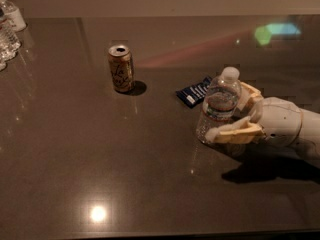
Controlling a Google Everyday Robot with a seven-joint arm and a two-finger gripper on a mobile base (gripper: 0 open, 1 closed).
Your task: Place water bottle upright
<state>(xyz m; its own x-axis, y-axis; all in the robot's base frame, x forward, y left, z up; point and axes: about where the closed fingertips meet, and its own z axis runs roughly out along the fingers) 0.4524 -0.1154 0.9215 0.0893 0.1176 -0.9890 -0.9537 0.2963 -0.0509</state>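
The water bottle (218,104), clear ribbed plastic with a white cap and a narrow coloured label band, stands on the dark table (100,154) at centre right, leaning slightly. My gripper (226,115) reaches in from the right and straddles it. The near finger (234,133) sits a little off the bottle's lower part. The far finger (248,95) is behind the bottle. The jaws are wide open, so the bottle stands between them.
A gold drink can (121,68) stands upright at centre left. A dark blue packet (195,91) lies just behind the bottle. Clear bottles with white labels (10,26) crowd the far left edge. The table's front edge runs along the bottom.
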